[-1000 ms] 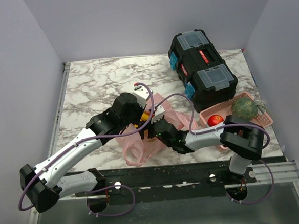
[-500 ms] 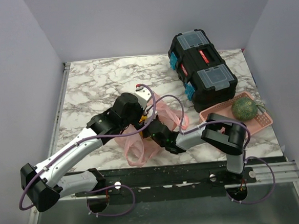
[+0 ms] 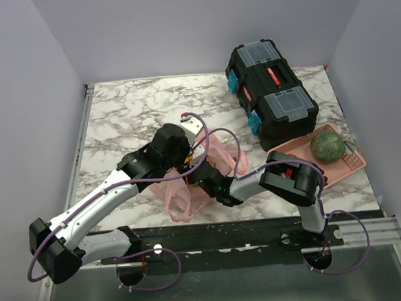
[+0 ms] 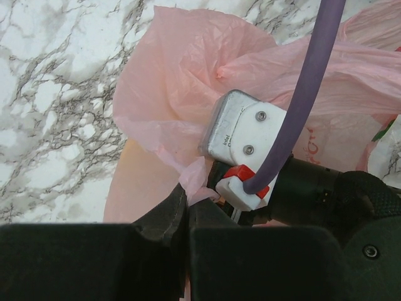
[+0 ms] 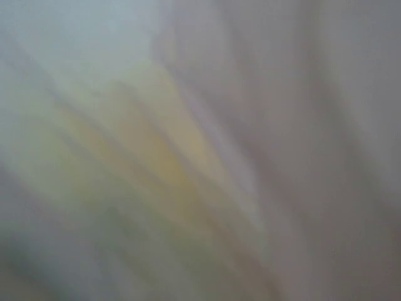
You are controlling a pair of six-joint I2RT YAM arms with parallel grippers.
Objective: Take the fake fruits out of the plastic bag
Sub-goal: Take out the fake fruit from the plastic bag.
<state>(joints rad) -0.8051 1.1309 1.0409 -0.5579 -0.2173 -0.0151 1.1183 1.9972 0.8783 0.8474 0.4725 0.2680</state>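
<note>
The thin, limp plastic bag [image 3: 183, 198] lies at the lower middle of the counter [image 3: 129, 114], its rim film pinched in the closed left end effector [image 4: 187, 204], a fair hold, while the right end effector [image 3: 206, 181], whose opening I cannot tell, is buried inside beside a yellow blur, probably a light, slippery fake fruit [image 5: 156, 150].

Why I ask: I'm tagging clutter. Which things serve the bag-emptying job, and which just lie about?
Job: pink plastic bag; left gripper pinching it; right arm reaching inside; yellow blur, probably fruit.
Lying about: black toolbox; pink basket; green melon.
</note>
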